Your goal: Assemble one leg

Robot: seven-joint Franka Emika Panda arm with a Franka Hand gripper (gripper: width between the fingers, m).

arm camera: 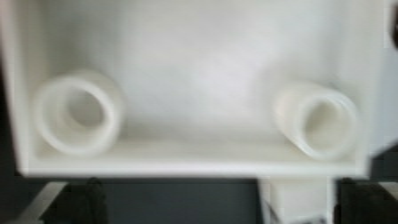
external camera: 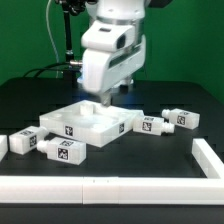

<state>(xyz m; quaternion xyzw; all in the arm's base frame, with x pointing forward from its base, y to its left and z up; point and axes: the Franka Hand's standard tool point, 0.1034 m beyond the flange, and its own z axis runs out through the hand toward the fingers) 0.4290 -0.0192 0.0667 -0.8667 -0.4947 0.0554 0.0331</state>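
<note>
Black table (external camera: 30,100). White panel (external camera: 95,130) at centre, rim up. Gripper (external camera: 103,100) low over panel's far edge; fingers (arm camera: 295,200) spread wide, holding nothing. Legs all lie on table, clear of fingers: leg (external camera: 151,125) just beside panel at exterior view's right, others further out on both sides.

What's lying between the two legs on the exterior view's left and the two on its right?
Between the legs on the exterior view's left and the legs on its right lies the white square raised-rim panel; the exterior view shows it.
</note>
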